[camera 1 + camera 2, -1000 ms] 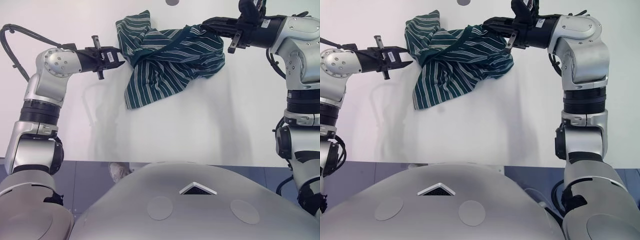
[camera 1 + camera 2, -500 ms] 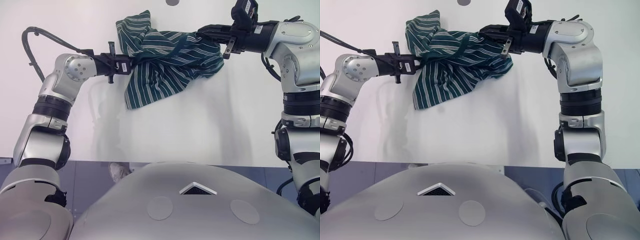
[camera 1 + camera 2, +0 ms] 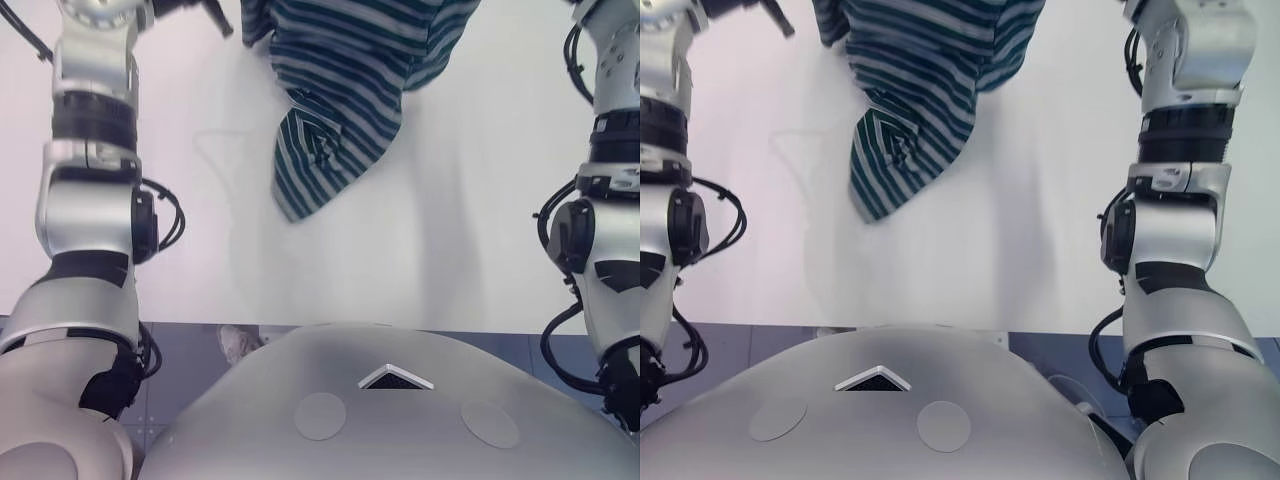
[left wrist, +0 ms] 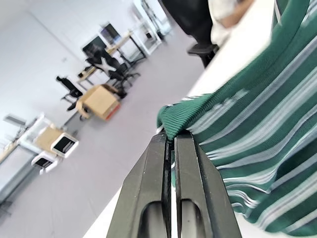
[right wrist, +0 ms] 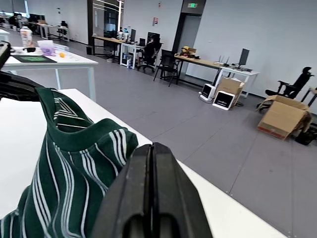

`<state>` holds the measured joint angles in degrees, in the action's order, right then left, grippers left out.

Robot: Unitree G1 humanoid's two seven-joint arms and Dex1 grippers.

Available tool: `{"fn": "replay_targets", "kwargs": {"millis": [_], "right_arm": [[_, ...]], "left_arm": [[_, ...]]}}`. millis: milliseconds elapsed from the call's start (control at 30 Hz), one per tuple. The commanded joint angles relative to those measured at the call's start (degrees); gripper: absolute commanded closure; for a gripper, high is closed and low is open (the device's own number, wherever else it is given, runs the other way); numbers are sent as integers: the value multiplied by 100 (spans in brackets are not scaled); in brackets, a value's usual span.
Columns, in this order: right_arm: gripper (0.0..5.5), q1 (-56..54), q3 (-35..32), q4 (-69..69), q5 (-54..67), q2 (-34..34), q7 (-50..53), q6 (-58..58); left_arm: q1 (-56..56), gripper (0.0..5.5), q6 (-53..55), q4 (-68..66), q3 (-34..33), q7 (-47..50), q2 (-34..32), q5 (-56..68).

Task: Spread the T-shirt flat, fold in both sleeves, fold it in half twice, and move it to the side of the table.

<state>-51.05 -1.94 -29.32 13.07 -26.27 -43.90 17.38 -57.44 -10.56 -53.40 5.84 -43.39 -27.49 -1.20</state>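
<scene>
On the left, the left pincer [image 4: 170, 140] is up high. Its two fingers are pressed together, and they are pinching a thick green edge of the T-shirt [image 3: 340, 90]. Only a little bit of cloth sits between them.

In the middle, the T-shirt hangs down from the two arms. It is dark green with thin white stripes. It is not flat at all. It is bunched and twisted, with one long end pointing down to the white surface [image 3: 470, 230]. That low end is very close to the surface, but I cannot tell if it is touching.

On the right, the right pincer [image 5: 151, 148] is up high too. Its fingers are pressed together, and the striped cloth runs right up against them. I think it is pinching the shirt as well, but the bit of cloth inside is hidden.

Here is what I think could go wrong. The left pincer has just a small bite of the edge, so a hard pull could make the cloth slip out, and that side would drop in a heap. The shirt is twisted, so if it is laid down like this it may land folded over itself and not flat. The low end could also drag along the surface and tuck under the rest.
</scene>
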Motion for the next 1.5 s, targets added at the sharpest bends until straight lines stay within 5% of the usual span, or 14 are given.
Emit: {"fn": "replay_targets", "kwargs": {"millis": [33,267,400,500,567,667,767,867,1000,1200,1300,1367,1500], "right_arm": [[550,-1654,52,-2082,-574,79,569,-1066],[550,-3649,169,-4445,-1605,-154,2070,-2253],[550,-3906,336,-4564,-1985,-333,1873,-2585],[550,-3040,783,-3752,-1934,-793,-871,-2945],[550,-1536,1096,-1444,-1106,-1617,-3177,-2137],[550,1658,1250,3322,672,-3554,-4518,-138],[550,3504,1377,5461,1217,-3981,-4166,560],[550,4431,2020,6158,747,-3302,-3242,1023],[550,4853,2001,6277,76,-2770,-2629,1547],[454,4790,1247,6583,580,-3029,-2653,2377],[454,4222,351,6373,1610,-2861,-2628,2955],[473,3484,269,5432,1515,-2413,-2042,3073],[550,2925,1332,3704,206,-1670,-981,2318]], "left_arm": [[-1758,547,7,-1546,-141,801,194,-294],[-3395,547,366,-2398,-313,2095,167,-713],[-3606,547,386,-2418,-287,1746,7,-906],[-2955,547,407,-2208,-38,-599,-404,-932],[-1982,547,782,-1224,228,-2933,-931,-594],[1551,547,3880,4495,702,-4828,-3004,2000],[3609,547,5087,6754,793,-4352,-3370,2493],[5043,547,5006,6916,995,-3231,-2673,1386],[5601,547,5203,7248,829,-2654,-2310,767],[5771,462,5014,7810,623,-3005,-3046,832],[5375,462,5199,8011,-273,-3879,-3338,2146],[4036,462,5634,7070,-508,-3162,-2536,2414],[2977,538,4324,4963,557,-1384,-1510,728]]}}
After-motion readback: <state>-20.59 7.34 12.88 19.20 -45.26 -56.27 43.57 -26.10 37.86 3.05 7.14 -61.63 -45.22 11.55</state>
